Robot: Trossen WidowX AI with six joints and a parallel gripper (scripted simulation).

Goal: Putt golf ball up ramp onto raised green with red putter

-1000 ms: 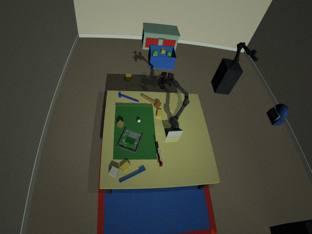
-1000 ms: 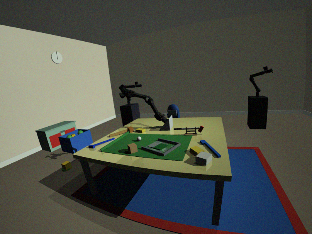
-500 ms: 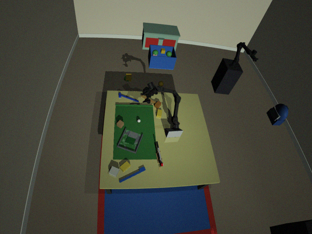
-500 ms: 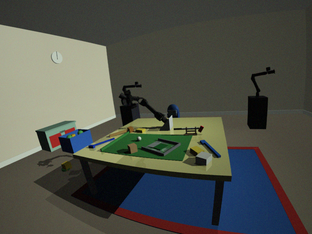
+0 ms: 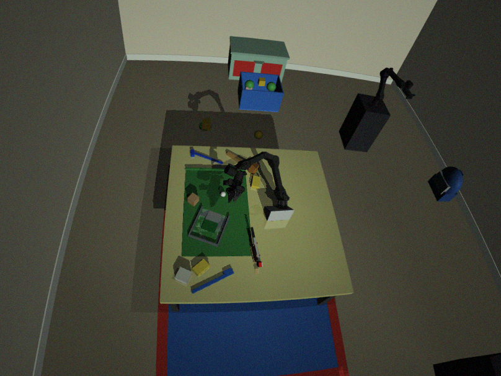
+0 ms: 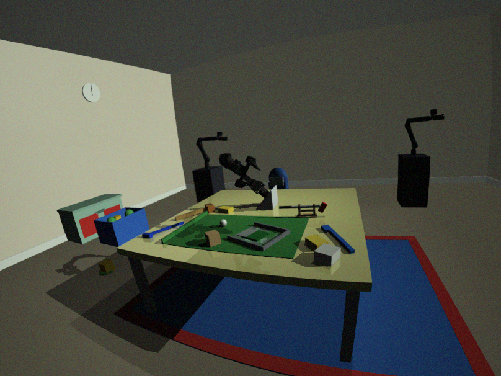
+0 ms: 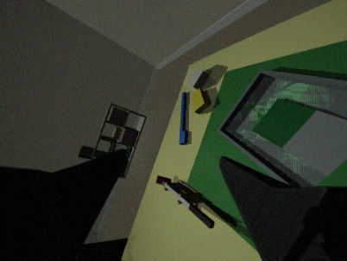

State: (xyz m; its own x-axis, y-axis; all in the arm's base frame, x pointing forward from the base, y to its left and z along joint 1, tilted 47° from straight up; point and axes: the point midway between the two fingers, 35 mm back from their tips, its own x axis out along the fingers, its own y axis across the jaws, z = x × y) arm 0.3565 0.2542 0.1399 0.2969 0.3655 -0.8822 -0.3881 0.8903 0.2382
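Left to right across the table [image 5: 307,226], top view.

Green mat [image 5: 239,242] on the left half. Raised green [image 5: 209,226], a grey-framed platform with sloped sides, sits toward the mat's near end. Golf ball [image 5: 222,194] lies on the mat at the far end, well apart from the platform, with a brown block [image 5: 193,198] off to its left.

Gripper [image 5: 234,194] hangs just right of the ball and above the mat (exterior view puts it well above the surface, not touching anything). Jaws spread wide, nothing between them.

Red putter [image 5: 253,246] lies just off the mat's right edge on a small dark stand, shaft running along that edge, red head [image 5: 259,264] at the near end. In the wrist view the putter [image 7: 190,200] shows between the two dark fingers, farther off along the table; the camera looks down the mat's edge toward it.

Step in hand, as I judge it: approach to the putter. The pick has not begun.

Next move calls for: carry the gripper along the right mat edge toward the near side, descend over the shaft, turn the wrist so the jaws straddle the shaft crosswise, then close. Keep clear of the ball on the way out (a brush would shift it).
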